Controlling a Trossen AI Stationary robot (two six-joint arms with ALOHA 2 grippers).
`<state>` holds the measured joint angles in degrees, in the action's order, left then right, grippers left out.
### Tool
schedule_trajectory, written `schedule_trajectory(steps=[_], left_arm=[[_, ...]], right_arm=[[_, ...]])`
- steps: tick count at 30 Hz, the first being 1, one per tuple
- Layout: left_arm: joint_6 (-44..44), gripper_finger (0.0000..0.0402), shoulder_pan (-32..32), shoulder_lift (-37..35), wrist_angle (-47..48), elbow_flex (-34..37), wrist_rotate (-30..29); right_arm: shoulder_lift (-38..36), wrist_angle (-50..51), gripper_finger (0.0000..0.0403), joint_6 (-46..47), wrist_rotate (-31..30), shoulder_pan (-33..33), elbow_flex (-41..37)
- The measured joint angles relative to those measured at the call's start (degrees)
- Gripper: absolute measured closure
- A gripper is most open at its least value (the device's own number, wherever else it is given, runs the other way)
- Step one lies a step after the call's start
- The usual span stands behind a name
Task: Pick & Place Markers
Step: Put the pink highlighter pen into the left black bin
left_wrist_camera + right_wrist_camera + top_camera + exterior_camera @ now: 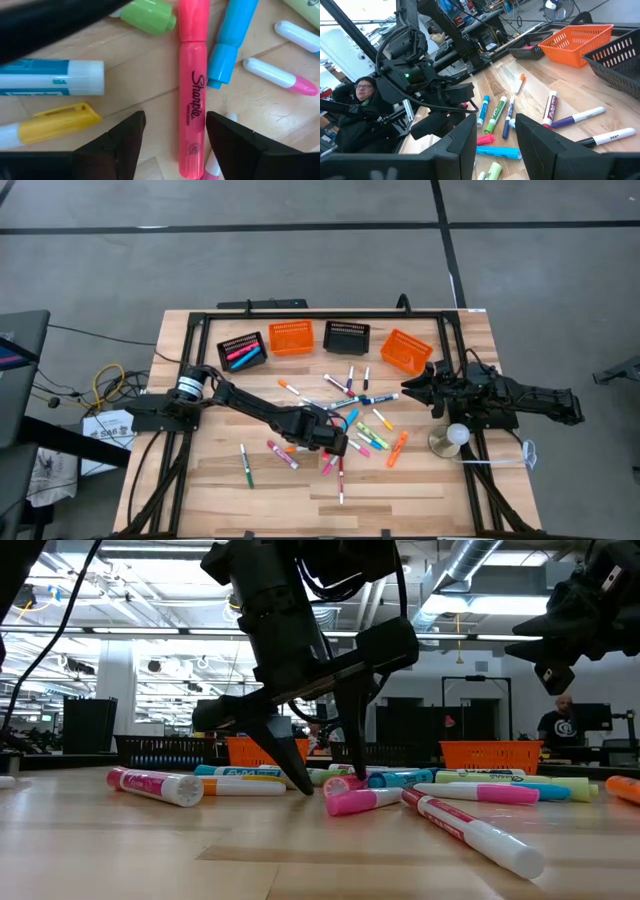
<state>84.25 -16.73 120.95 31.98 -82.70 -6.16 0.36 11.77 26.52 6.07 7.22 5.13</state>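
At the table's back edge stand four slotted baskets, and the leftmost, a black basket [242, 351], already holds a few pink and blue markers, so it is likely a drop-off point; beside it come an orange basket [291, 337], a second black basket [346, 336] and a tilted orange basket [405, 350], whose contents cannot be made out from above. The rest of the markers [352, 412] lie scattered flat on the wooden table [420, 490], mostly at its middle, some touching or crossing. The left gripper [338, 440] is reached out low into that scatter, its fingers [122, 142] spread apart with tips near the wood, straddling a pink Sharpie highlighter [192, 95] that lies between them; this reads as lining up for a pinch, with nothing clamped yet. Neighbours crowd it: a blue highlighter [229, 42] just beside it, a yellow-capped marker [55, 121] and a white-capped marker [50, 76] on its other side. The highlighter's upper end runs out of the wrist view. The right gripper [412, 388] waits raised at the table's right side, open and empty. Behind the left arm, a seated person [357, 107] is partly hidden by cabling.
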Motion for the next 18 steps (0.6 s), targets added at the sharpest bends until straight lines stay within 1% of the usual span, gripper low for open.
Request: schedule_trajectory(steps=[12, 18], left_arm=[[0.05, 0.023, 1.59, 0.07, 0.31, 0.11, 1.33], [0.13, 0.026, 2.29, 0.13, 0.41, 0.15, 2.24]], right_arm=[[0.0, 0.0, 0.0278, -0.02, -0.02, -0.02, 0.0], [0.0, 0.0, 0.0278, -0.02, -0.02, -0.01, 0.0]])
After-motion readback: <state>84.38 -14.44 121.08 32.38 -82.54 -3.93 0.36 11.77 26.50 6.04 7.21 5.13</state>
